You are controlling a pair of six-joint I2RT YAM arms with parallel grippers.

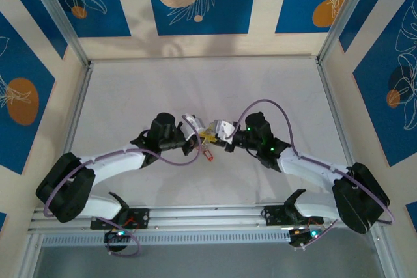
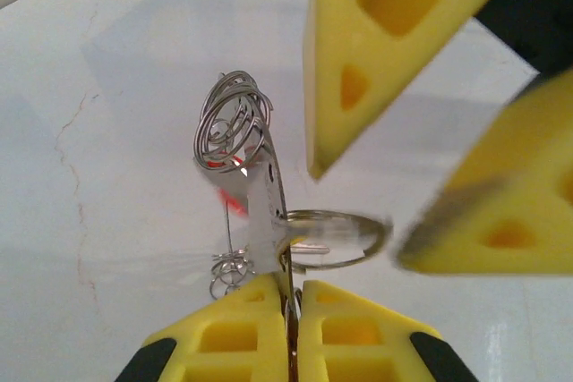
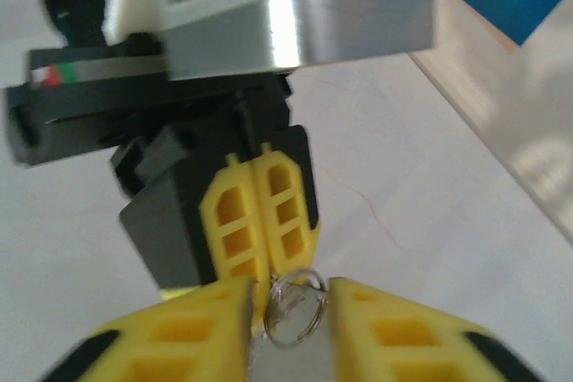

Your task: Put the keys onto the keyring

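Pinching the keyring (image 2: 333, 214), left gripper (image 2: 291, 285) closed; right gripper (image 3: 291, 297) parted (ring between).

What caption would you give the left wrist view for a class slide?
Left gripper, jaws shut on a metal strip; right gripper, jaws open, near a silver ring.

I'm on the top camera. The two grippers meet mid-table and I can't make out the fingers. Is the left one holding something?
Observer: Yes. The left gripper is shut on a thin flat metal strip that stands up from its fingers.
Operator: And the right one?
Observer: The right gripper is open, with a small silver ring in the gap between its fingers.
Operator: Anything else on that strip?
Observer: A coil of silver wire sits at its far end. I can't tell whether it's attached.
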